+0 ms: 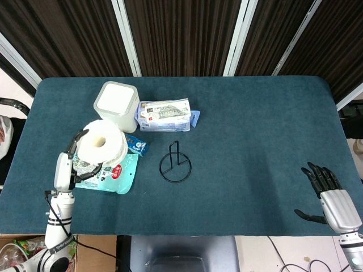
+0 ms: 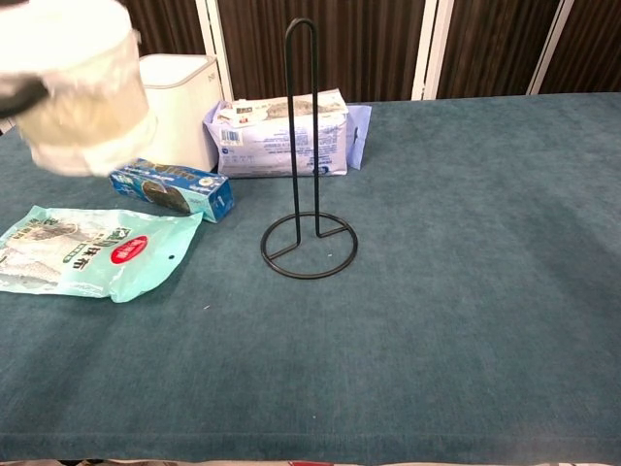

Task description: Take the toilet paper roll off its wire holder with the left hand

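My left hand holds the white toilet paper roll in the air above the left part of the table, over the green packet. In the chest view the roll shows at the upper left edge, blurred, with only a dark fingertip of that hand beside it. The black wire holder stands bare near the table's middle, its tall loop upright over a round base. My right hand hovers open at the front right corner, fingers spread, holding nothing.
A white lidded bin and a pack of wipes stand at the back left. A blue box and a green packet lie under the roll. The dark teal table stretches to the right.
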Controlling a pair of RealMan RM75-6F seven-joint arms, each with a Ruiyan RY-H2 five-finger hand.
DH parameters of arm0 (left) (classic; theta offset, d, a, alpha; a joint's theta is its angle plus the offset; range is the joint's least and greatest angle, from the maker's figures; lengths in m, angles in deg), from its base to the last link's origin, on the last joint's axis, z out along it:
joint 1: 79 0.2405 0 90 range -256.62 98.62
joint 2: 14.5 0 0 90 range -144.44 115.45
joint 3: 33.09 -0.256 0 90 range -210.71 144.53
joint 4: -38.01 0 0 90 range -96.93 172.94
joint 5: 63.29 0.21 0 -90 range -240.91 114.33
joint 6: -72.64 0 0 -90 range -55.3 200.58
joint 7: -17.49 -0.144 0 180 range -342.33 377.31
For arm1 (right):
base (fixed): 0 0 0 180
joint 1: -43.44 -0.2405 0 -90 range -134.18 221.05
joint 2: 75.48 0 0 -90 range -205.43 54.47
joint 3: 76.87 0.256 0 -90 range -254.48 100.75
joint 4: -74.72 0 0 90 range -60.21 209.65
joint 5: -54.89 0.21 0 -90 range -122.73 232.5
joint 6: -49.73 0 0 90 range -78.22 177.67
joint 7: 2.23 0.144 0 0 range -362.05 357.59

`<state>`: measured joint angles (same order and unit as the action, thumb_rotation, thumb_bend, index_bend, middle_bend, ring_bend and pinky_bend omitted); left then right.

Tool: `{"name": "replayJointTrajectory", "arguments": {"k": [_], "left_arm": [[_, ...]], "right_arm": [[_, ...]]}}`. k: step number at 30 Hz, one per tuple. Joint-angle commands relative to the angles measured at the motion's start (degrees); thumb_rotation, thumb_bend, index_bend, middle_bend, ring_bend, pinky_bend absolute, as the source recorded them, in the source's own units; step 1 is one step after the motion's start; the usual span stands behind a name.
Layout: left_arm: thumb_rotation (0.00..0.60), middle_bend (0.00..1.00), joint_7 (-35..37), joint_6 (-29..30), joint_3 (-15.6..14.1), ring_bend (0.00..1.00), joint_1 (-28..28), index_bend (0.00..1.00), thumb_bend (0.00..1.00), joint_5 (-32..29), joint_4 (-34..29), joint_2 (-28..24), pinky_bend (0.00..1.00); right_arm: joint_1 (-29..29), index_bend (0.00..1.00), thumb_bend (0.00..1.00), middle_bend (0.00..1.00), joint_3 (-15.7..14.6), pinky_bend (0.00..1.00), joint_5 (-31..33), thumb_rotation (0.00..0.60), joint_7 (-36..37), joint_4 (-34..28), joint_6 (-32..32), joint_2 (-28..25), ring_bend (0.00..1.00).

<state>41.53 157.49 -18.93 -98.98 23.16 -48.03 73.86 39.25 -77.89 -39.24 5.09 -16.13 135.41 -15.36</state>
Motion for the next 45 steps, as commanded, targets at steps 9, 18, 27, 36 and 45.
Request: {"name": "replayJointTrajectory", "arguments": {"k": [9,18,27,36,45], "left_arm": [[0.6,0.81,7.2,4.2,-12.2,0.8,4.7,0.83,0.66,7.7,15.7,10.4,0.83],[0.6,0.68,11.1,5.4,-16.8,0.58,7.5,0.7,0.58,9.2,22.4,13.0,0.46],[0.6,0.06,12.1,2.5,-17.2,0.01,6.3,0.02,0.45,8.8,24.3,11.9,0.12],[0.6,0.0,15.8,0.4,-17.7,0.0,5.4,0.0,0.39,8.6,17.6,6.9,0.06],[0.6,0.0,14.9,6.7,-16.7,0.0,6.5,0.0,0.38,10.5,12.2,-1.5,0.05]], "right_arm": [[-0.2,0.0,0.07,0.0,0.0,0.0,0.1,0.6,0.0,-0.1,-0.5,-0.1,0.0],[-0.1,0.0,0.07,0.0,-0.2,0.0,-0.1,0.6,0.2,0.2,-0.2,-0.1,0.0],[0.1,0.0,0.07,0.0,-0.3,0.0,-0.4,0.6,0.1,0.3,0.2,-0.1,0.0],[-0.3,0.0,0.07,0.0,-0.7,0.0,-0.6,0.6,-1.6,-0.3,-1.0,-0.3,0.0],[-0.1,0.0,0.09,0.0,-0.7,0.0,-0.6,0.6,-1.9,-0.3,-0.6,-0.4,0.0]]}}
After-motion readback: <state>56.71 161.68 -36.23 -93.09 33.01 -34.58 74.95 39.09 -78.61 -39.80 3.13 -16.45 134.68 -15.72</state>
